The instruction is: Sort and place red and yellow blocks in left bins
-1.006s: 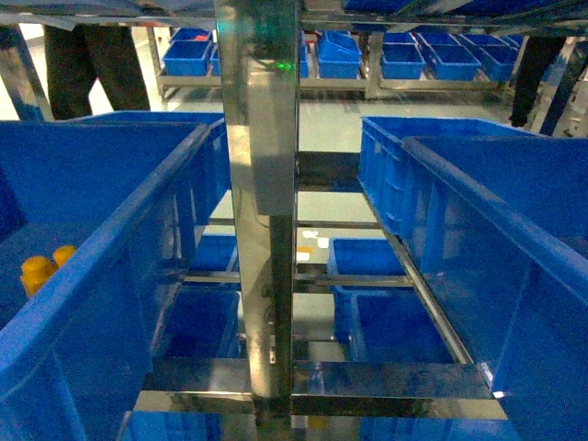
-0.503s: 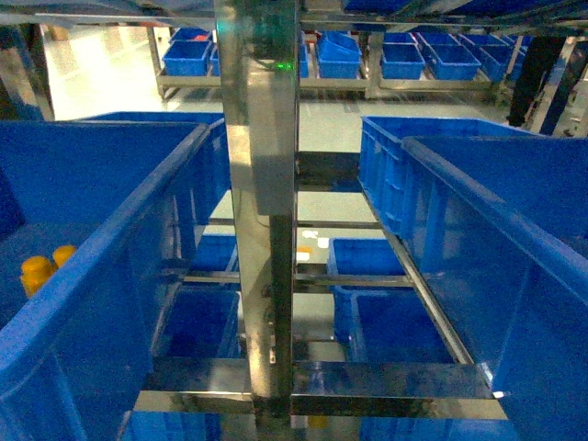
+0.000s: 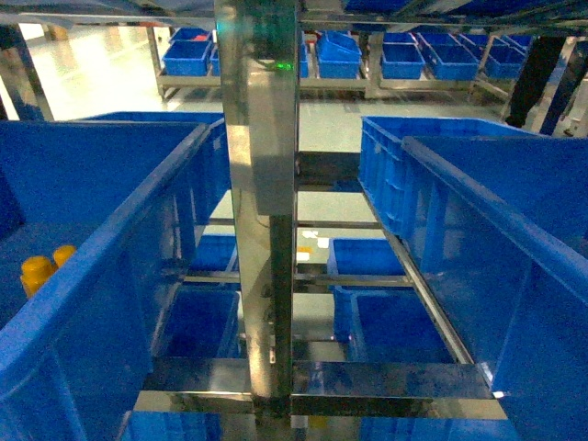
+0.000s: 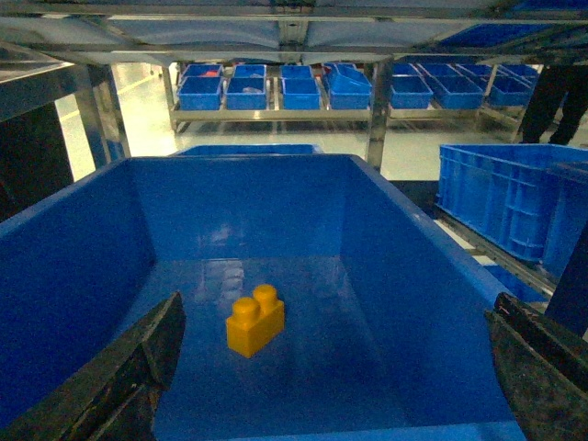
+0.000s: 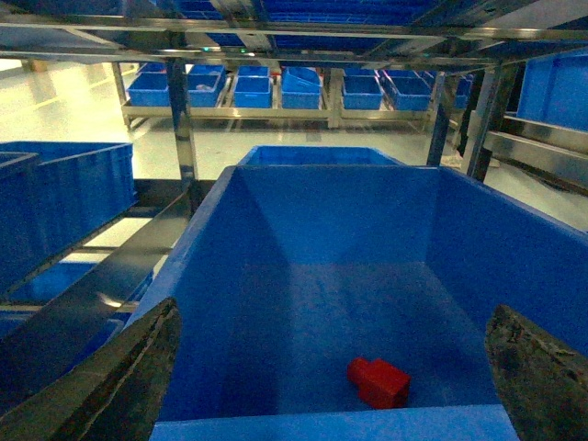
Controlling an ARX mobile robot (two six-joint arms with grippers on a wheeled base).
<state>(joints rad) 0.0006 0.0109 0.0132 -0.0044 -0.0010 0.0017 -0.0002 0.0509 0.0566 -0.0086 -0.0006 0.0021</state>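
Note:
A yellow block (image 4: 254,320) with two studs stands upright on the floor of a deep blue bin (image 4: 239,202). In the head view only its studs (image 3: 37,271) show over the wall of the left bin (image 3: 138,211). My left gripper (image 4: 338,312) hangs open above this bin's near rim, and the block lies ahead of it, left of centre. A red block (image 5: 378,381) lies on its side near the front wall of another blue bin (image 5: 340,211). My right gripper (image 5: 335,312) is open above that rim and holds nothing. Neither gripper shows in the head view.
A steel rack post (image 3: 262,184) stands between the left bin and the right bin (image 3: 478,193). Steel rails (image 3: 312,390) and lower blue bins (image 3: 386,312) sit beneath. More bins fill a far shelf (image 3: 340,55). A person (image 3: 542,73) stands at the back right.
In the head view a person at the back left has walked out of sight. The blocks and bins have not moved.

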